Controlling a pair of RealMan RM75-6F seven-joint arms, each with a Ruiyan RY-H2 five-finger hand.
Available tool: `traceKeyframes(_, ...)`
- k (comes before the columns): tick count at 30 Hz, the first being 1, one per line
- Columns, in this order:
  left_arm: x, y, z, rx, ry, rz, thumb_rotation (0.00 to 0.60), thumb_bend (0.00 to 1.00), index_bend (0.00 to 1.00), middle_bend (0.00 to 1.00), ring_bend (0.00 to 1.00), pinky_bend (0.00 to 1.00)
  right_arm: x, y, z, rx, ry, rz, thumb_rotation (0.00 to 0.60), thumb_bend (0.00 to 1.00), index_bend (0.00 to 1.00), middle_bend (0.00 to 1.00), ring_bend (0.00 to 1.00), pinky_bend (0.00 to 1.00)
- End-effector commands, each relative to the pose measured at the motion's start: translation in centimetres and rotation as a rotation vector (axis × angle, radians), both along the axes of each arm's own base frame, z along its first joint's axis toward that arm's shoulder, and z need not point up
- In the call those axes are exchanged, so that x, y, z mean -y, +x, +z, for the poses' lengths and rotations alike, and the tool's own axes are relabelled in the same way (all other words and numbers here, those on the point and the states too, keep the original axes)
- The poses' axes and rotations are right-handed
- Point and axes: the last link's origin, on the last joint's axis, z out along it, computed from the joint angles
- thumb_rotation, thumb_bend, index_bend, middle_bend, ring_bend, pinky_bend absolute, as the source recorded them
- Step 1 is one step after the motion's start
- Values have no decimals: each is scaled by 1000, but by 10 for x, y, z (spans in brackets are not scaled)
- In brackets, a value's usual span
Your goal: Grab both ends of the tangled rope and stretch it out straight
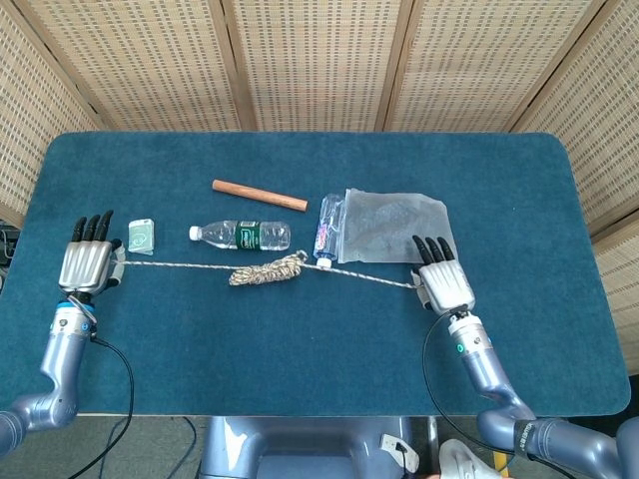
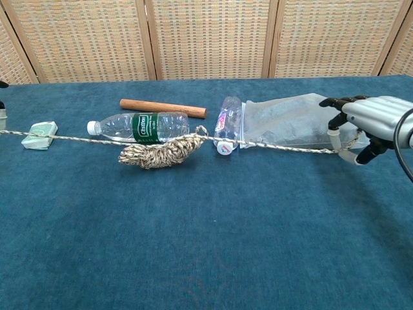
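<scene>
A speckled beige rope (image 1: pixel 200 267) (image 2: pixel 277 147) runs taut across the blue table, with a tangled knot (image 1: pixel 266 270) (image 2: pixel 158 152) left of its middle. My left hand (image 1: pixel 88 264) pinches the rope's left end near the table's left edge; in the chest view only a sliver of it shows at the frame's left border. My right hand (image 1: pixel 444 284) (image 2: pixel 364 126) pinches the right end, in front of the plastic bag. The rope lifts off the cloth and passes in front of the small bottle's cap.
Behind the rope lie a green packet (image 1: pixel 142 237) (image 2: pixel 40 134), a clear water bottle (image 1: pixel 245 236) (image 2: pixel 139 126), a brown wooden stick (image 1: pixel 259 195) (image 2: pixel 162 107), a small bottle (image 1: pixel 327 232) (image 2: pixel 226 124) and a clear zip bag (image 1: pixel 394 228) (image 2: pixel 293 119). Wicker screens stand behind the table.
</scene>
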Motion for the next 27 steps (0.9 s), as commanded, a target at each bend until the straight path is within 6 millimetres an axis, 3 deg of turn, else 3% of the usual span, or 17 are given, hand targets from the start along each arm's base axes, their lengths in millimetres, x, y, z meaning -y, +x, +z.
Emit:
traceKeyframes(1, 1, -7, 2, -2, 2, 12, 600, 543, 811, 0, 0, 0, 1, -11, 5, -10, -6, -15, 600, 549, 691, 2, 0, 0)
traceKeyframes(13, 3, -16, 3, -1, 5, 30, 600, 544, 812, 0, 0, 0, 0, -26, 6, -20, -6, -32, 600, 548, 691, 2, 0, 0)
traceKeyframes(15, 4, -16, 3, 3, 4, 26, 600, 532, 798, 0, 0, 0, -1, -26, 5, -9, 4, -28, 600, 538, 640, 2, 0, 0)
traceKeyframes(16, 4, -17, 2, 5, -1, 27, 600, 456, 716, 0, 0, 0, -2, -26, 5, -4, 7, -29, 600, 459, 523, 3, 0, 0)
traceKeyframes(17, 5, -18, 3, 3, -8, 29, 600, 374, 608, 0, 0, 0, -3, -26, 5, 2, 12, -34, 600, 311, 354, 2, 0, 0)
traceKeyframes(19, 7, -19, 4, 9, -21, 33, 600, 83, 166, 0, 0, 0, -4, -25, 6, 18, 23, -41, 600, 64, 95, 1, 0, 0)
traceKeyframes(20, 7, -19, 5, 23, -21, 32, 600, 35, 68, 0, 0, 0, -5, -23, 7, 27, 23, -40, 600, 4, 22, 0, 0, 0)
traceKeyframes(21, 8, -19, 6, 32, -19, 31, 600, 2, 2, 0, 0, 0, -6, -22, 8, 32, 23, -38, 600, 0, 0, 0, 0, 0)
traceKeyframes(27, 20, -17, 34, 135, 30, 8, 600, 0, 0, 0, 0, 0, -19, -12, 32, 112, -20, 11, 600, 0, 0, 0, 0, 0)
